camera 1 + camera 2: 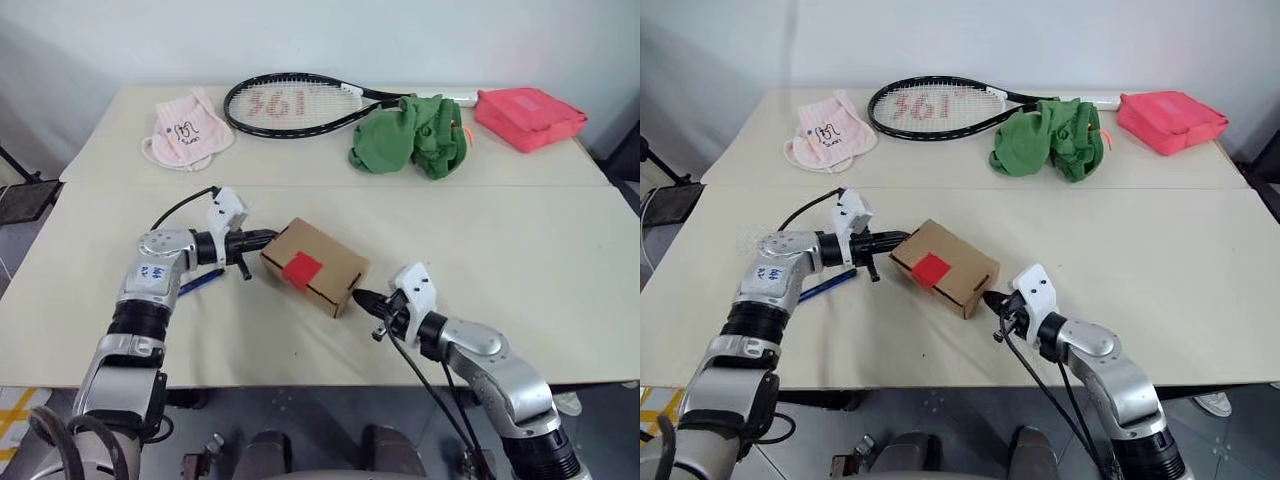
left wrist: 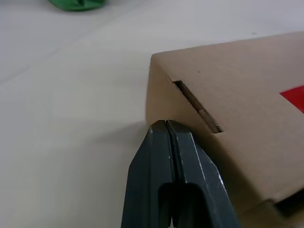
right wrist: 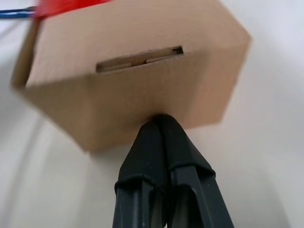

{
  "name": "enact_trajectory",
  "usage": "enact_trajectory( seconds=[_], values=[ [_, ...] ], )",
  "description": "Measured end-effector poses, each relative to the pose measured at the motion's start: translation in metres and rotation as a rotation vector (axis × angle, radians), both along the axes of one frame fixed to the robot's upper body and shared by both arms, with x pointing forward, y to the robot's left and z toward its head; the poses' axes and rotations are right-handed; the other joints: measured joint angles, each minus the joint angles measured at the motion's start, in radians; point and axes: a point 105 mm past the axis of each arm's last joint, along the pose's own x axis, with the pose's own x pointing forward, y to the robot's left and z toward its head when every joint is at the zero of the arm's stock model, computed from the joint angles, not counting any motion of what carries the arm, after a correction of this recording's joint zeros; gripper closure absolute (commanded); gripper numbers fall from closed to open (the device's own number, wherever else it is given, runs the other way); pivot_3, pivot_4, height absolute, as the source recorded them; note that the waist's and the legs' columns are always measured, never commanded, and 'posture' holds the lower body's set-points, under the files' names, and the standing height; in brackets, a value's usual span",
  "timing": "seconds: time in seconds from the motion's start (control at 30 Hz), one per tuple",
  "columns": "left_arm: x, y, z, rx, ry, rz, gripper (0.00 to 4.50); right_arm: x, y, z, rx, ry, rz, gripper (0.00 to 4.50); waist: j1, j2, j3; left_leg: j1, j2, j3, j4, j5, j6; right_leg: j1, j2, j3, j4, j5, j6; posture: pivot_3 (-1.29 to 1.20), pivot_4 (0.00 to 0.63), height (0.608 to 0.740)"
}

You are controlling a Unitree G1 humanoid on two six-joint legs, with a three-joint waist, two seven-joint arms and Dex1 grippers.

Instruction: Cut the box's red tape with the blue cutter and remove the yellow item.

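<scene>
We have left gripper [image 1: 268, 237] and right gripper [image 1: 358, 298] both pinched together, empty, tips pressed against opposite ends of the box [image 1: 315, 266].

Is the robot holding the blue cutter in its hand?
No, the blue cutter lies on the table under the left arm, and both hands are shut empty against the box.

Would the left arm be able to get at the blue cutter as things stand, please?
Probably yes: the blue cutter lies bare on the table just beneath that arm, nothing covering it. The left end effector is shut against the box, so it must back off and open.
</scene>
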Motion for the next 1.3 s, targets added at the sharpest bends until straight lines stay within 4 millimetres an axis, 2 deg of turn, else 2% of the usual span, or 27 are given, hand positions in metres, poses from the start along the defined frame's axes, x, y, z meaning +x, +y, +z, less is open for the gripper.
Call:
enact_trajectory(
  seconds=[0.27,0.33,0.4,0.5,0.57,0.67,0.73,0.83,0.97,1.03,1.13,1.3],
  values=[
    [-0.068,-0.010,-0.019,0.001,0.214,-0.163,4.48,0.033,-0.032,0.011,-0.084,-0.070,-0.131,4.50,0.002,0.000,0.000,0.000,0.000,0.000,0.000,0.000,0.000,-0.001,0.000,0.001,0.002,0.000,0.000,0.00,0.150,0.740],
    [-0.084,-0.009,-0.025,0.019,0.261,-0.174,4.48,0.038,-0.049,0.015,-0.143,-0.108,-0.176,4.50,0.004,0.000,0.000,0.000,0.000,0.000,0.000,0.000,0.000,-0.001,0.000,0.002,0.002,0.000,0.000,0.00,0.150,0.740],
    [-0.092,-0.008,-0.025,0.010,0.288,-0.178,4.48,0.041,-0.064,0.021,-0.173,-0.152,-0.219,4.50,0.006,0.000,0.000,0.000,0.000,0.000,0.000,0.000,0.000,-0.001,0.000,0.002,0.002,0.000,0.000,0.00,0.150,0.740],
    [-0.094,-0.003,-0.011,-0.037,0.288,-0.180,4.48,0.038,-0.086,0.031,-0.192,-0.205,-0.261,4.50,0.006,0.001,0.000,0.000,0.000,0.000,0.000,0.000,0.000,-0.001,0.000,0.002,0.001,0.000,0.000,0.00,0.150,0.740],
    [-0.082,-0.003,0.010,-0.104,0.271,-0.186,4.48,0.020,-0.096,0.028,-0.175,-0.154,-0.235,4.50,0.018,0.001,0.000,0.000,0.000,-0.001,0.000,0.000,0.000,-0.001,0.000,0.001,0.002,0.000,0.000,0.00,0.150,0.740],
    [-0.049,0.001,0.050,-0.184,0.153,-0.144,4.48,-0.014,-0.080,0.017,-0.133,-0.019,-0.082,4.50,0.029,0.001,0.000,0.000,0.000,0.001,0.002,-0.001,0.001,0.000,0.000,0.002,0.001,0.000,0.000,0.00,0.150,0.740],
    [-0.029,-0.003,0.061,-0.201,0.096,-0.114,4.48,-0.032,-0.065,0.011,-0.105,0.050,0.010,4.50,0.029,0.000,0.000,0.000,0.000,0.001,0.002,-0.001,0.001,0.001,0.000,0.002,0.000,0.000,0.000,0.00,0.150,0.740],
    [0.005,-0.021,0.051,-0.182,0.082,-0.049,4.48,-0.051,-0.042,0.005,-0.084,0.128,0.105,4.50,0.029,-0.001,0.000,0.000,-0.001,0.002,0.003,-0.001,0.001,0.001,0.000,0.002,0.000,0.000,0.000,0.00,0.150,0.740],
    [0.031,-0.043,0.025,-0.074,0.072,-0.001,4.48,-0.055,-0.014,-0.008,-0.061,0.168,0.130,4.50,0.022,-0.003,0.002,0.000,0.000,0.003,0.003,-0.001,0.001,-0.001,0.000,0.003,0.000,0.000,0.000,0.00,0.150,0.740],
    [0.035,-0.045,0.011,-0.014,0.084,0.002,4.48,-0.047,-0.006,-0.011,-0.056,0.160,0.096,4.50,0.016,-0.003,0.002,0.000,0.000,0.004,0.002,-0.001,0.001,-0.001,0.000,0.003,0.000,0.000,0.000,0.00,0.150,0.740],
    [0.030,-0.047,-0.006,0.038,0.137,-0.045,4.48,-0.036,-0.001,-0.016,-0.060,0.158,0.044,4.50,0.017,-0.003,0.002,0.000,0.000,0.004,0.002,-0.001,0.001,-0.001,0.000,0.003,0.000,0.000,0.000,0.00,0.150,0.740],
    [0.009,-0.049,-0.008,0.014,0.251,-0.183,4.48,-0.025,0.007,-0.016,-0.043,0.138,0.017,4.50,0.013,-0.003,0.002,-0.001,0.000,0.004,0.002,-0.001,0.001,-0.002,0.000,0.002,0.000,0.000,0.000,0.00,0.150,0.740]
  ],
)
